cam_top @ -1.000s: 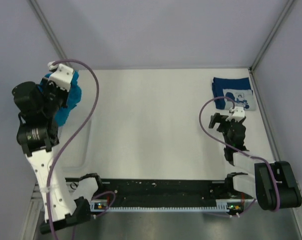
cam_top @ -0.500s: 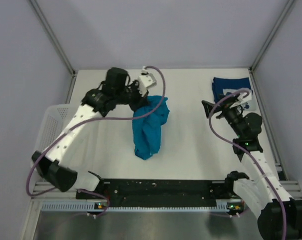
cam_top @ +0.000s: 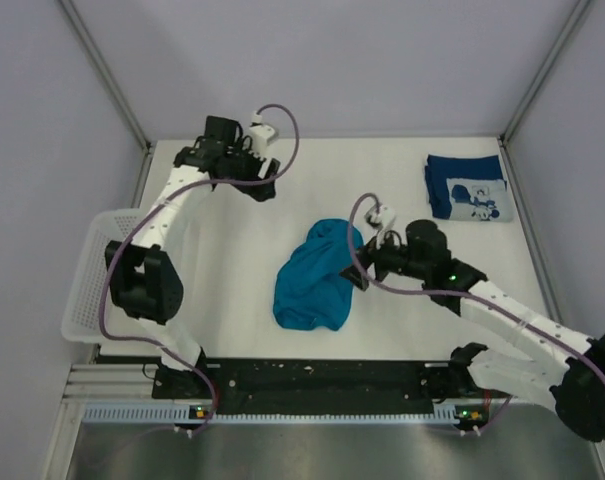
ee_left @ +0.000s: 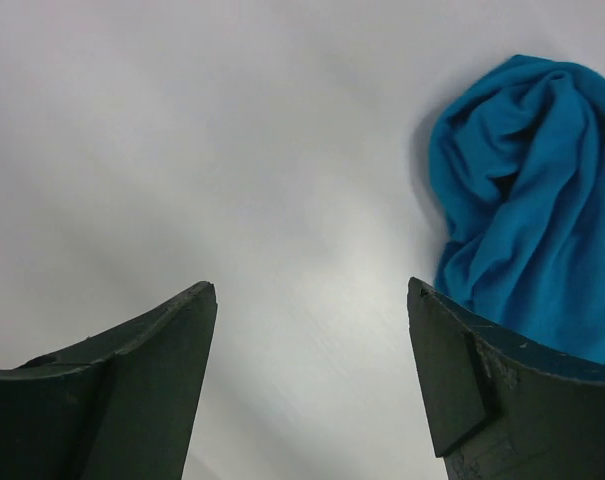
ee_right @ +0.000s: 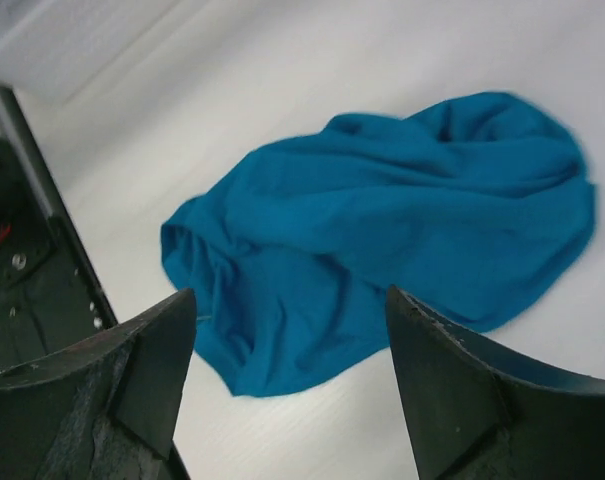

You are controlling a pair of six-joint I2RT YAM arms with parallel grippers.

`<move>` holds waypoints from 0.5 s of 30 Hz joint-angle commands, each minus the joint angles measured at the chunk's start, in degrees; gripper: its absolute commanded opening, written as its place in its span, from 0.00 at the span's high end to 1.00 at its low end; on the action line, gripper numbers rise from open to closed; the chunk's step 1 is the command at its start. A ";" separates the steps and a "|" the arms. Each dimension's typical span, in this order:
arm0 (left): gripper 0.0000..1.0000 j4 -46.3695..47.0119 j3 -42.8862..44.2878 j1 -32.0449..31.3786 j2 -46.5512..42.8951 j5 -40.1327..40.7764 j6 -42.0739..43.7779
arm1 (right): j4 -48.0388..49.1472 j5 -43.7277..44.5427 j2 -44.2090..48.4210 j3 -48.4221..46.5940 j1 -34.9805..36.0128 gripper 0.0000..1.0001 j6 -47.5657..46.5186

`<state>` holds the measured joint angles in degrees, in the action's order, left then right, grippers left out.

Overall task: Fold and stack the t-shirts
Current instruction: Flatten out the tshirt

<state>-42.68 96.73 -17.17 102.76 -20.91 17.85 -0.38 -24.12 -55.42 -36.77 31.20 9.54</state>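
Smooth white table [cam_top: 412, 185], crumpled soft teal t-shirt [cam_top: 315, 278]

Left wrist: teal t-shirt [ee_left: 527, 200] runs off frame at 3 o'clock, lower edge behind a finger [ee_left: 502, 400] of the left tool [ee_left: 312, 295]. Top: navy t-shirt [cam_top: 465, 187] print too small to read; basket [cam_top: 82, 300] partly behind left arm [cam_top: 177, 205].

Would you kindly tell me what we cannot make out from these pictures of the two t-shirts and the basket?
- Navy t-shirt: print too small to read in the top view; absent from both wrist views.
- Teal t-shirt: collar and sleeves lost in its own crumples; left wrist view cuts it at the right edge.
- Mesh basket: left arm covers part, top view.
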 commanded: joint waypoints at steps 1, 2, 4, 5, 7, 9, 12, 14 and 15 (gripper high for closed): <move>0.19 2.77 -6.09 5.03 -11.60 -1.52 -0.18 | -3.83 9.08 -8.54 -1.80 16.22 0.25 -14.58; 0.19 2.77 -8.11 6.26 -13.79 -0.81 0.17 | -4.01 11.18 -10.92 -3.81 20.96 0.25 -19.08; 0.19 2.42 -11.11 8.63 -17.05 -0.01 0.61 | -3.58 13.82 -17.50 -7.50 28.10 0.25 -25.25; 0.19 2.33 -12.60 10.30 -18.89 -0.10 0.61 | -3.22 14.53 -20.75 -10.22 30.21 0.25 -26.58; 0.18 2.33 -15.06 13.72 -22.24 -0.45 0.35 | -4.18 15.33 -28.91 -16.71 32.77 0.26 -27.64; 0.18 2.42 -17.44 16.72 -25.66 -0.54 -0.09 | -6.55 18.22 -36.74 -23.83 34.36 0.33 -27.12; 0.17 3.12 -21.48 22.87 -29.89 -1.06 0.26 | -10.94 22.52 -46.50 -32.81 35.68 0.36 -27.03; 0.17 3.13 -23.86 24.81 -32.26 -1.15 1.31 | -12.27 23.24 -51.00 -35.90 36.82 0.36 -27.38; 0.17 3.04 -25.00 25.69 -32.97 -0.72 1.92 | -12.62 23.24 -52.58 -37.13 37.09 0.36 -27.21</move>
<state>-41.06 75.26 5.87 73.71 -21.12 18.15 -8.56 -5.61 -101.91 -68.10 66.52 -15.44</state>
